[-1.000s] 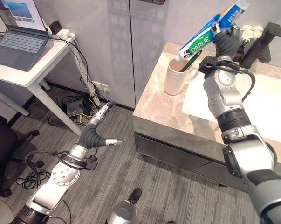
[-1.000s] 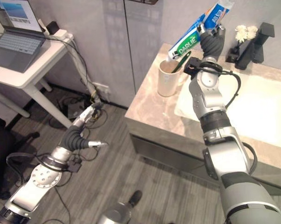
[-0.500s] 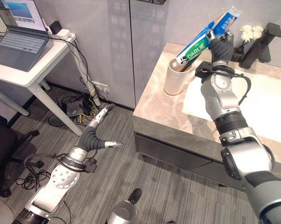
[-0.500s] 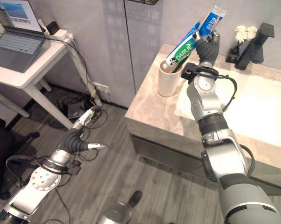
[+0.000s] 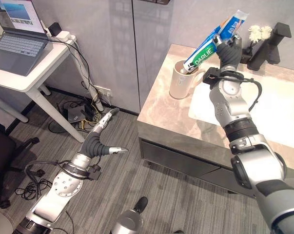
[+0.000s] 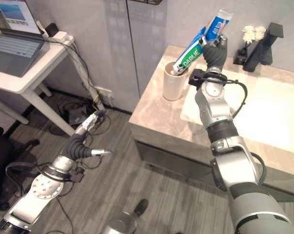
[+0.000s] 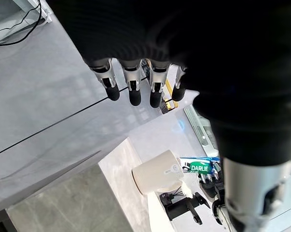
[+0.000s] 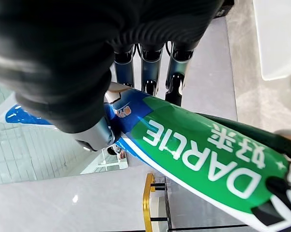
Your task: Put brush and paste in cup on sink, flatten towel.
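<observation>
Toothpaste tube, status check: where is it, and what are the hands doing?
Right hand shut on toothpaste tube, cap end at cup mouth. Left hand open, low over floor. Nothing blocking the cup.

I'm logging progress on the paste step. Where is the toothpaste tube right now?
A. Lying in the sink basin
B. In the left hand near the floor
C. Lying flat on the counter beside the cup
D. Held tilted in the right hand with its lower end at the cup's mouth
D: the right hand grips the toothpaste tube, which slants with its lower end at the mouth of the cup.
</observation>
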### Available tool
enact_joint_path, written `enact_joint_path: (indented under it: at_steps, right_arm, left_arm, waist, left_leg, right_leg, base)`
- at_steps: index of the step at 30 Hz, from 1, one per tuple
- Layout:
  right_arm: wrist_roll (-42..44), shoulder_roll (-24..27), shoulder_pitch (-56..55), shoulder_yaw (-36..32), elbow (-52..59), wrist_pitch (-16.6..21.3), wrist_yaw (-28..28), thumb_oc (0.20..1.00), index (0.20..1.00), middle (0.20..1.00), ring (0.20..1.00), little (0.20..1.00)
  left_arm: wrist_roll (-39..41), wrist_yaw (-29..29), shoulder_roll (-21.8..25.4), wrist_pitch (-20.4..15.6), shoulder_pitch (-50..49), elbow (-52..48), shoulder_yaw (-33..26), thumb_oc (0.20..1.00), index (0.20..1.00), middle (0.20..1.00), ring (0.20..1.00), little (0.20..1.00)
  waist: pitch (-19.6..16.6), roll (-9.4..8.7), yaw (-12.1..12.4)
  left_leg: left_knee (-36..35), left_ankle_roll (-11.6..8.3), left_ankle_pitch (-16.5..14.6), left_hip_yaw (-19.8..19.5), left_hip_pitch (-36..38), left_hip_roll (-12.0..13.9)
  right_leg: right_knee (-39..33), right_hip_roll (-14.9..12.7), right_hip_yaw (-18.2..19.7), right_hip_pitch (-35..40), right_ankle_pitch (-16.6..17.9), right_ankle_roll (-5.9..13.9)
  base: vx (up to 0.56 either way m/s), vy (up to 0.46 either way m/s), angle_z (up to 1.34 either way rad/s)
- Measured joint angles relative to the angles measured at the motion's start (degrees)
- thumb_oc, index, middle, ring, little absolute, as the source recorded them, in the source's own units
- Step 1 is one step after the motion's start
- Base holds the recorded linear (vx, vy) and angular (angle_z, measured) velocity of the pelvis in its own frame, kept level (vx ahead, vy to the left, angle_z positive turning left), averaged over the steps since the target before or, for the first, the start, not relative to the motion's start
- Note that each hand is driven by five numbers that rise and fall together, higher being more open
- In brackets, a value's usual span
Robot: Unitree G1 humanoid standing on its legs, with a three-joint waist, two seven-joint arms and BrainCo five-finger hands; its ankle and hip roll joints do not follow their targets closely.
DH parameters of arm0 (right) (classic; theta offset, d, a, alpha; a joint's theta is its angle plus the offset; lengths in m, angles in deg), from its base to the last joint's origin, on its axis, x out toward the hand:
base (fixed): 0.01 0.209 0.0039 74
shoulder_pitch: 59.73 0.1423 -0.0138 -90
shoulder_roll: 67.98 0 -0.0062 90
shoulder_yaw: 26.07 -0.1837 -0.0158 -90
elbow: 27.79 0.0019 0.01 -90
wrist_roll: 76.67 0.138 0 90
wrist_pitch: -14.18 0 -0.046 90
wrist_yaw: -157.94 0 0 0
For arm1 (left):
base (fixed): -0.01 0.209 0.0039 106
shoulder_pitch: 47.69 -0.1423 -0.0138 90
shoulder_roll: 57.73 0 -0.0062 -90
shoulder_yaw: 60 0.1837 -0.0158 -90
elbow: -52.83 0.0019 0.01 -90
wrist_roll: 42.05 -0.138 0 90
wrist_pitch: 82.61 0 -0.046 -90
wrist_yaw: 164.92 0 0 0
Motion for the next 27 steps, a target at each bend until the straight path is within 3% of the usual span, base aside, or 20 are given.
enact_joint_path:
  at_steps: [27]
  right_arm:
    - [-6.02, -0.64, -2.41, 2.95, 5.9, -0.55, 0.39, 0.2, 0.2, 0.2, 0.2, 0.2]
  left_arm:
    - [-0.47, -0.07, -0.19, 0.01, -0.06, -0.01, 0.0, 1.0, 1.0, 1.0, 1.0, 1.0]
  waist:
    - [-0.04, 0.43, 0.02]
  left_leg:
    - [0.0, -0.01, -0.01, -0.19, -0.14, -0.07]
  right_leg:
    - [0.23, -0.02, -0.24, -0.01, -0.02, 0.03]
  base:
    - [0.0, 0.0, 0.0]
